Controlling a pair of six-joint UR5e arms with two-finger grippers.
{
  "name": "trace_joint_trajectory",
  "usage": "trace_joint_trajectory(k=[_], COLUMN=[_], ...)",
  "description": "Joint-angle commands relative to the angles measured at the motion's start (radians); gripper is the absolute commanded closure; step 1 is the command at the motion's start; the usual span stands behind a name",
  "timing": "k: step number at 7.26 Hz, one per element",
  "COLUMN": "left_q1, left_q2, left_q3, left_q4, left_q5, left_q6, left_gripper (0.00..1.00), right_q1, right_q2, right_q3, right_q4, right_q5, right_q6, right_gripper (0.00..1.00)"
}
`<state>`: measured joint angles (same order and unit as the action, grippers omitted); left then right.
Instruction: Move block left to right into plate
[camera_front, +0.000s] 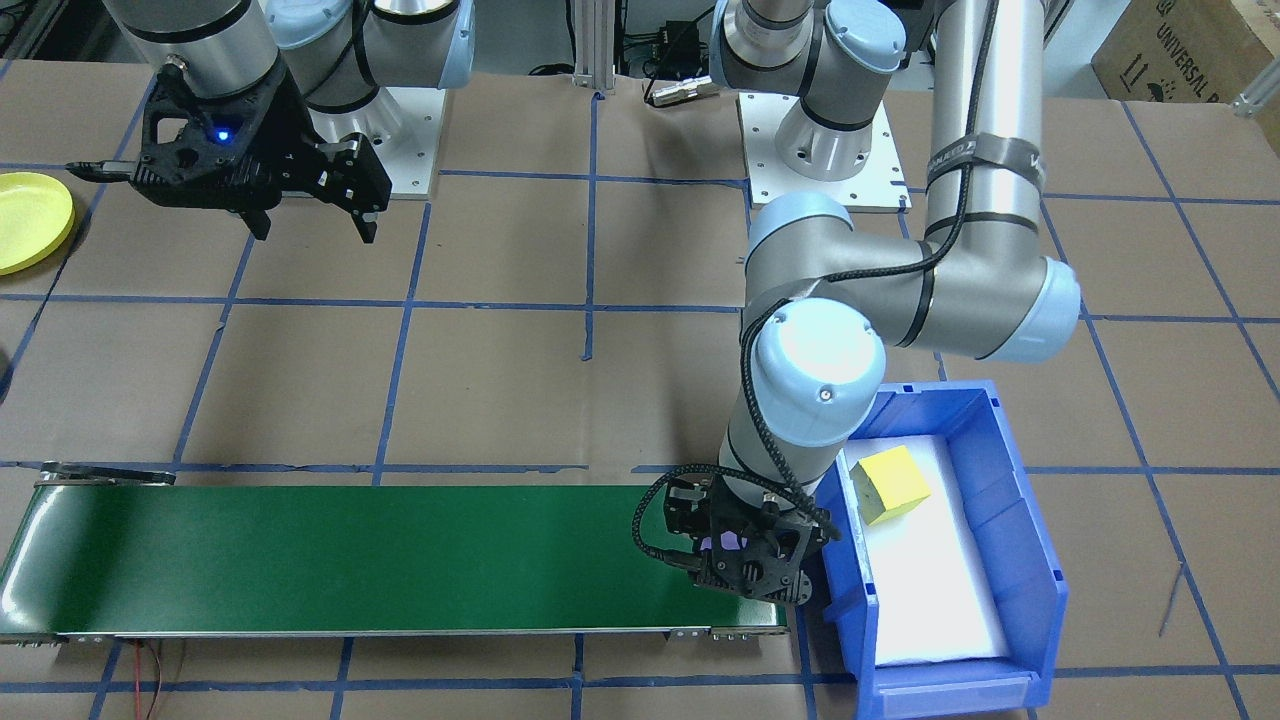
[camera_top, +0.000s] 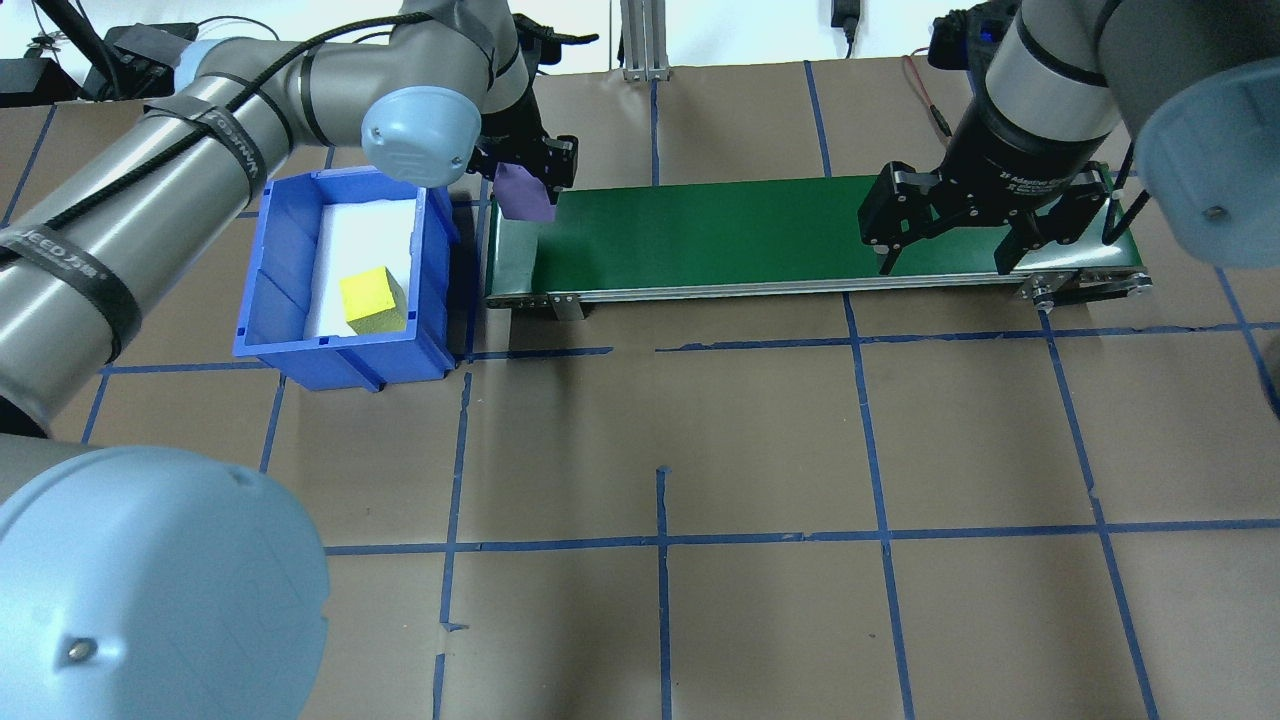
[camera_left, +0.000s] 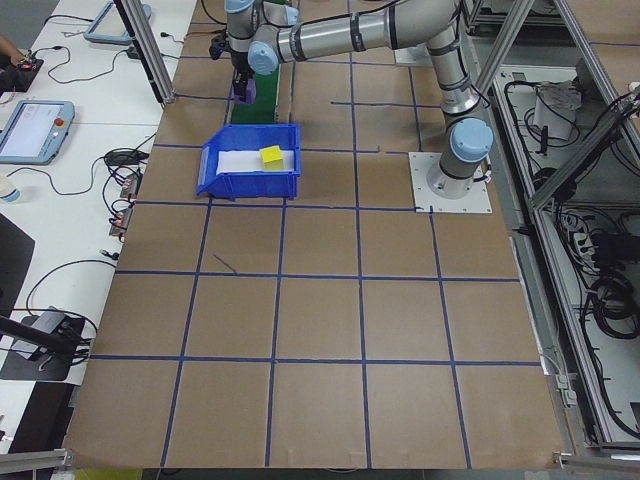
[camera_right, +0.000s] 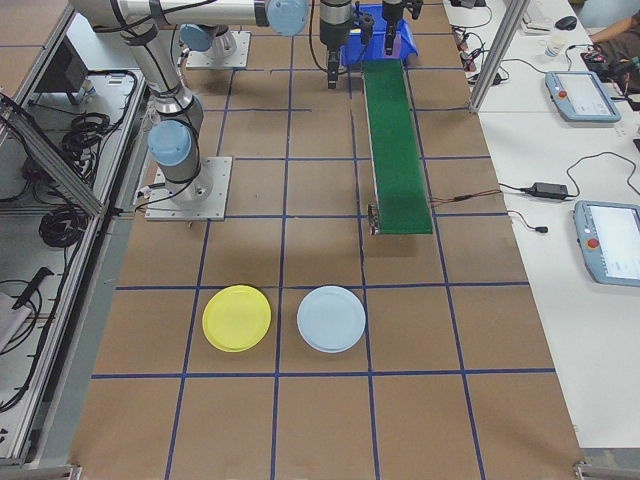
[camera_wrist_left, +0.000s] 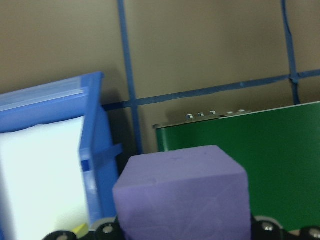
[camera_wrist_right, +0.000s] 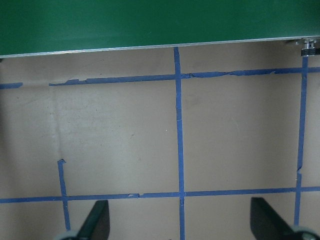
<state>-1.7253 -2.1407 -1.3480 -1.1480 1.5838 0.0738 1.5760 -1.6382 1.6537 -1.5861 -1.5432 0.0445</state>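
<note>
Left gripper (camera_top: 528, 185) clamps the purple block (camera_top: 524, 194) over the belt's (camera_top: 700, 235) end beside the bin (camera_top: 262, 290); right gripper (camera_top: 945, 232) spread wide, bare, above the paper beside the belt; plate (camera_right: 237, 318) well beyond the belt.

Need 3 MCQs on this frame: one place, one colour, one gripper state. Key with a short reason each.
1. Where is the yellow block?
A. on the conveyor
B. in the blue bin
C. on the yellow plate

2. What colour is the block in the left gripper?
A. purple
B. red
C. green

3. What state is the right gripper in?
A. shut on a block
B. open, empty
C. out of view

Key: 1 B, it lies on the bin's white liner. 2 A, the purple block fills the left wrist view. 3 B, its fingers stand apart over bare paper.
</note>
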Motion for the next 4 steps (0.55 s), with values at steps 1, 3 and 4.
trace_joint_trajectory(k=[1,3,4], left_q1=[-0.010,-0.013,-0.013], left_q2=[-0.024,0.016,0.074], left_q3=[-0.037,-0.040,-0.040], left_q4=[0.021,0.011,-0.010], left_q5=[-0.001,-0.011,-0.005], left_q6=[-0.005,-0.012,-0.026], left_gripper=[0.17,0.00,0.00], right_q1=[-0.004,-0.014,-0.022], right_q2=[0.000,0.000,0.001], right_q3=[-0.003,-0.014,-0.024], right_q4=[0.000,0.003,0.014], right_q5=[-0.002,-0.002,-0.002], right_q6=[-0.002,-0.040,-0.076], right_gripper=[0.00,0.00,0.00])
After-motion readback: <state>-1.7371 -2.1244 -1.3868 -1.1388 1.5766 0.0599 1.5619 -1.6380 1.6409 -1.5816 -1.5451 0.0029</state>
